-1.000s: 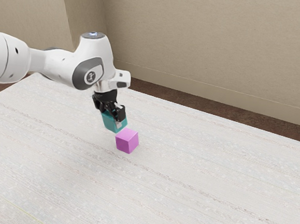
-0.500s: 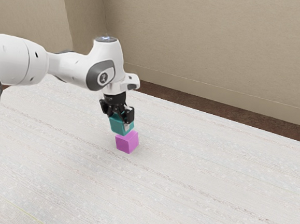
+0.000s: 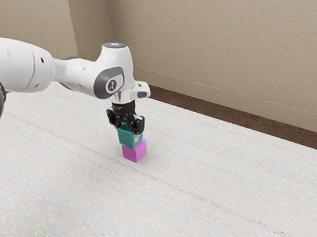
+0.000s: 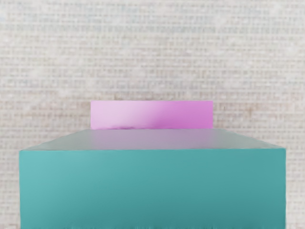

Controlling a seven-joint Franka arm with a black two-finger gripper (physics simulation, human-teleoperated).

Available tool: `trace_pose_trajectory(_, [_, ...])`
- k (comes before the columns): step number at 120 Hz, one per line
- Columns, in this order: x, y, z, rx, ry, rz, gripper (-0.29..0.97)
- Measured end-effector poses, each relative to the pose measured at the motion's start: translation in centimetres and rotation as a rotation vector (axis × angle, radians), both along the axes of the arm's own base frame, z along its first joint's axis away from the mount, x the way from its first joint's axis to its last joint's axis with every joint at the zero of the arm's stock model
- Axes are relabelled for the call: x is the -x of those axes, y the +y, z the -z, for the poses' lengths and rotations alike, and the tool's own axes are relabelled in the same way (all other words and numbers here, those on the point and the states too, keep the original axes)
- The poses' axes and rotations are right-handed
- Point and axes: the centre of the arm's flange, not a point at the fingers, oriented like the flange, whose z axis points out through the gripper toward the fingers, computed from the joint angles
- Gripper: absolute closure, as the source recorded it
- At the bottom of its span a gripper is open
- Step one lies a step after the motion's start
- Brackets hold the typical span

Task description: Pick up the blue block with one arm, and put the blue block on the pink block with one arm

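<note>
A teal-blue block [image 3: 126,137] sits between the black fingers of my gripper [image 3: 128,130], which is shut on it. The block rests on or just above the top of the pink block [image 3: 134,151], slightly offset toward the exterior view's left; contact cannot be told. In the wrist view the blue block [image 4: 152,186] is large and close under my hand, and a strip of the pink block [image 4: 151,114] shows just beyond it.
The pale woven tabletop [image 3: 207,199] spreads wide on all sides of the stack. A beige wall with a dark floor strip [image 3: 241,117] runs behind the table's far edge.
My arm has carried the blue block toward the exterior view's right and lowered it, from beside and above the pink block to directly on top of it.
</note>
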Motion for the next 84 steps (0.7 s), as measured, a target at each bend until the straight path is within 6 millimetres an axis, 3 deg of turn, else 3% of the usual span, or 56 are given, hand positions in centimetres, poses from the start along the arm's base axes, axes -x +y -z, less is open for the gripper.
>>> trace_pose_trajectory(84, [-0.9,-0.4,1.4,-0.024,-0.002,0.016,0.27])
